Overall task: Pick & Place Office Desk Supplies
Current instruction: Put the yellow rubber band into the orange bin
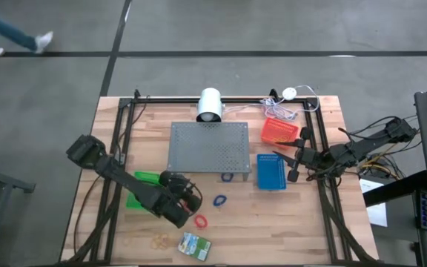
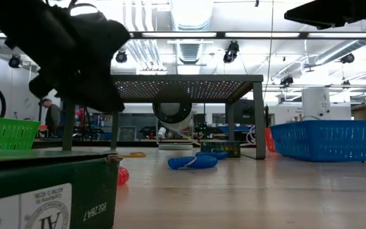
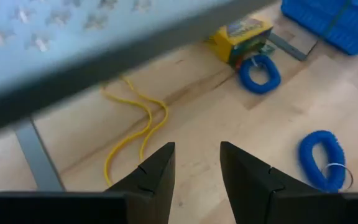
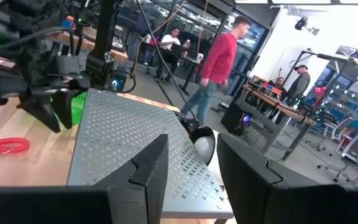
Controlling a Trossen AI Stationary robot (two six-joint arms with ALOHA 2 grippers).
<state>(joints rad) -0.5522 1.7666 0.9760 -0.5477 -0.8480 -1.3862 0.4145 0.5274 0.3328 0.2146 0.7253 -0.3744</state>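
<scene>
Tabletop point(image 1: 310, 222), bare wood toward its right front. Crayon box point(image 1: 195, 245) lies tilted near the front edge. Left tool point(image 3: 197, 163), fingers parted and empty, hovers beside the red band point(image 1: 199, 220). Right tool point(image 4: 191, 163), parted, empty, near the blue basket point(image 1: 271, 173).

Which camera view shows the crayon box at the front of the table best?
The high view: the crayon box lies whole and unobstructed near the front edge. The low view shows only its near side, very close. The right wrist view misses it; the left wrist view shows a different yellow box.
</scene>
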